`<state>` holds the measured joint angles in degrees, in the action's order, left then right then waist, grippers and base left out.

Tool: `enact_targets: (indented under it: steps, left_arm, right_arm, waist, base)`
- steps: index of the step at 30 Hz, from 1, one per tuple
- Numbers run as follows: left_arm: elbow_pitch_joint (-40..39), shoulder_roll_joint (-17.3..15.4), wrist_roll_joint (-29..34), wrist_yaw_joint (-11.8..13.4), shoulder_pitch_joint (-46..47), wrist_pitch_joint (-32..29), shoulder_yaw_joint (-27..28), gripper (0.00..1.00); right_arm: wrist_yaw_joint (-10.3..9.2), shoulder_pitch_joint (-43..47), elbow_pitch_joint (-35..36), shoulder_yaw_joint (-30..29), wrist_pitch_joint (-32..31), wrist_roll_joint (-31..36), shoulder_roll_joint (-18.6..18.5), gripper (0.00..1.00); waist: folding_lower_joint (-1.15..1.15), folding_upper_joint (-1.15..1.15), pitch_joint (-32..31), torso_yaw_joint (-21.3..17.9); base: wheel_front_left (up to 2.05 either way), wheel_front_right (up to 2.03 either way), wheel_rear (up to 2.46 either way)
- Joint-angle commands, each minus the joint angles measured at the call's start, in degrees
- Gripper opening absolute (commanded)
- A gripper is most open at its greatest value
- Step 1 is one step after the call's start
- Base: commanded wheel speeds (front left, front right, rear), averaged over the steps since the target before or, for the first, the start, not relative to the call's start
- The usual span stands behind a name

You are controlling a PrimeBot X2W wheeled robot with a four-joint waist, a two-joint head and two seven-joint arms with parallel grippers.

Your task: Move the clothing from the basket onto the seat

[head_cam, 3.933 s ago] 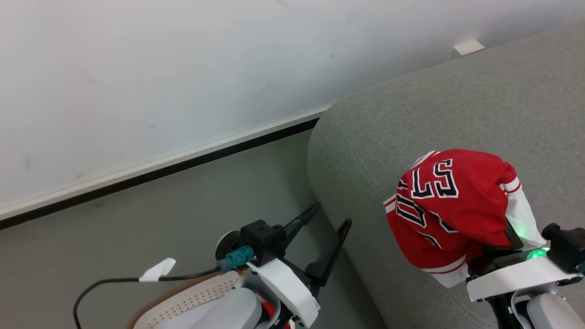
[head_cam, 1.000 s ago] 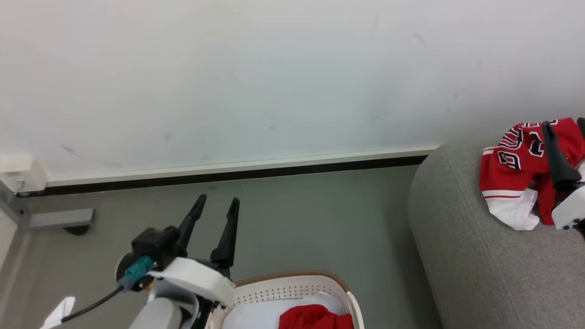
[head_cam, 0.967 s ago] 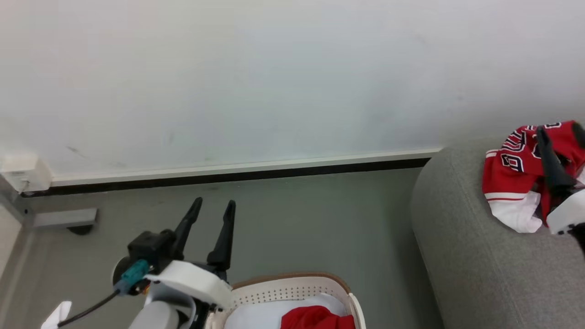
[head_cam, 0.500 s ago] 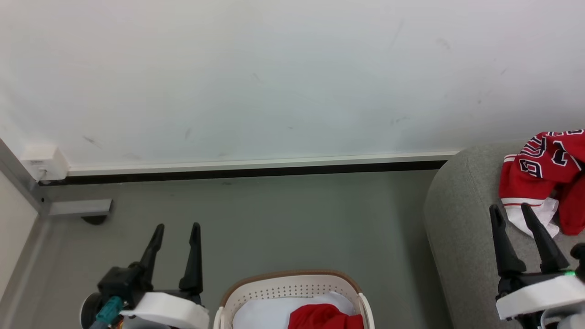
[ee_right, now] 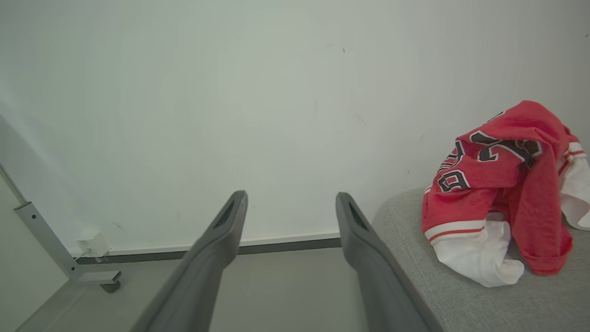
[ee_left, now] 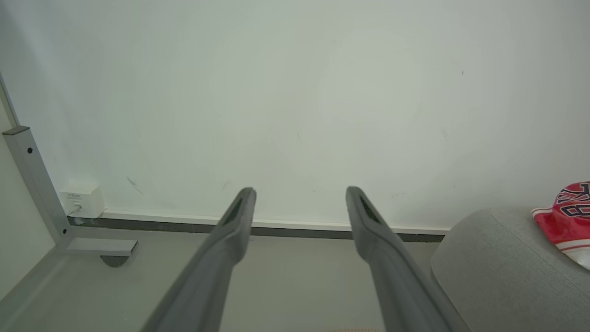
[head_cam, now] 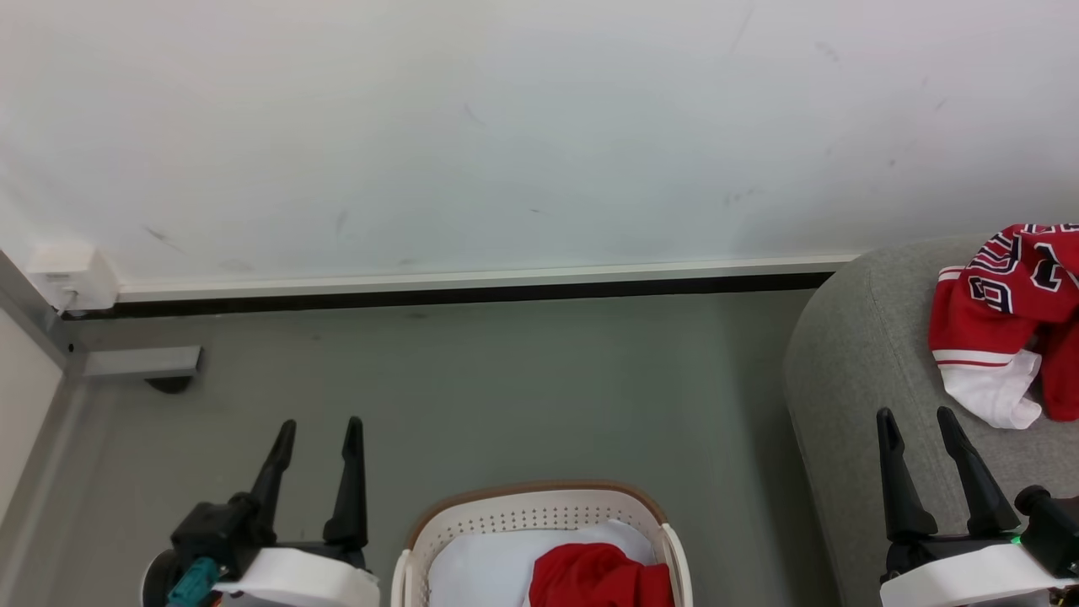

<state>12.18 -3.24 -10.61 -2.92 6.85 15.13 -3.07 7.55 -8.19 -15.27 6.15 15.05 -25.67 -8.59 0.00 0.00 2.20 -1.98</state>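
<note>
Left gripper (head_cam: pixel 321 422) hangs wide apart and empty beside the basket (head_cam: pixel 539 497), where the plain red garment (head_cam: pixel 598 577) sits bunched on a white sheet (head_cam: pixel 480 573). I'd drop straight in and pinch just the red bunch's top so the sheet stays put. Right gripper (head_cam: pixel 914 413) is spread empty by the seat (head_cam: pixel 851 379), jersey (head_cam: pixel 1003 303) already lying there.

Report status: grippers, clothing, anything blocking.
Both open and empty: left gripper, right gripper. Jersey on seat; plain red garment in basket, atop white sheet. Nothing over the basket.
</note>
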Motion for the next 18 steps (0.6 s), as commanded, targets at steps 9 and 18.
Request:
enact_targets:
  steps: [9, 18]
  left_arm:
    - [0.7, 0.2, 1.2, -1.0, 1.0, 0.0, 1.0, 1.00]
    - [1.6, 0.3, -0.1, -1.2, 2.1, 0.0, -0.8, 1.00]
  right_arm:
    - [-0.12, -0.8, -0.2, 0.0, 0.2, 0.2, 0.3, 1.00]
    - [-0.12, -2.1, -0.2, 0.5, 0.2, -0.4, -0.2, 1.00]
  waist:
    - [0.00, 0.00, 0.6, -0.3]
    - [0.00, 0.00, 2.2, -1.9]
  base:
    - [0.00, 0.00, 0.00]
    - [0.00, 0.00, 0.00]
